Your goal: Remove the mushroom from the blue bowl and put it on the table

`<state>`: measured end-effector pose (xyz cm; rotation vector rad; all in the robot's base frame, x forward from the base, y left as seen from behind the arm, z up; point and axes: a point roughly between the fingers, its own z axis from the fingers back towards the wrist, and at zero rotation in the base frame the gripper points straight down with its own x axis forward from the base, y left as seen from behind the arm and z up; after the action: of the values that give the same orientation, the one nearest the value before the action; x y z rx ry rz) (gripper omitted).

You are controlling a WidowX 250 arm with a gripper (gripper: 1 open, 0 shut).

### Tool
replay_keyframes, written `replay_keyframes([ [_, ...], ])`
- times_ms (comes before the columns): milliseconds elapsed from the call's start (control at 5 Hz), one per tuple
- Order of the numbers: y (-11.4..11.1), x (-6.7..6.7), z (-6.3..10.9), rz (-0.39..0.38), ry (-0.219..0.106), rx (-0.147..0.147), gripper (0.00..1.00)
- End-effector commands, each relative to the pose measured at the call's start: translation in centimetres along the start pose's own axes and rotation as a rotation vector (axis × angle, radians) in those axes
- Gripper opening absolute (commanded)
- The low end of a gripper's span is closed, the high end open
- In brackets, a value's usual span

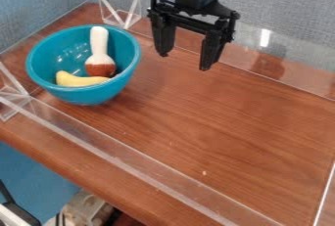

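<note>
I see the gripper (185, 56) hanging at top center, jaws spread wide and empty. The mushroom (100, 58) lies inside the blue bowl (53, 50) at upper left on the tabletop (222, 122), beside a yellow piece (74, 79).

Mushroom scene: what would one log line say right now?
gripper: open, right of bowl | mushroom: in bowl beside banana | table: mushroom not placed

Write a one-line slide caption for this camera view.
Open tool hangs over the table, right of the blue bowl holding a mushroom.
</note>
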<state>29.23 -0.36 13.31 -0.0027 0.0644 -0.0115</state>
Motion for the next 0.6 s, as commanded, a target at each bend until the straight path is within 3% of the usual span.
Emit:
replay_keyframes([
  [0, 1.8, -0.1, -0.5, 0.075, 0.013, -0.005, 1.0],
  [400, 9.0, -1.0, -0.6, 0.333, -0.024, -0.031, 1.0],
])
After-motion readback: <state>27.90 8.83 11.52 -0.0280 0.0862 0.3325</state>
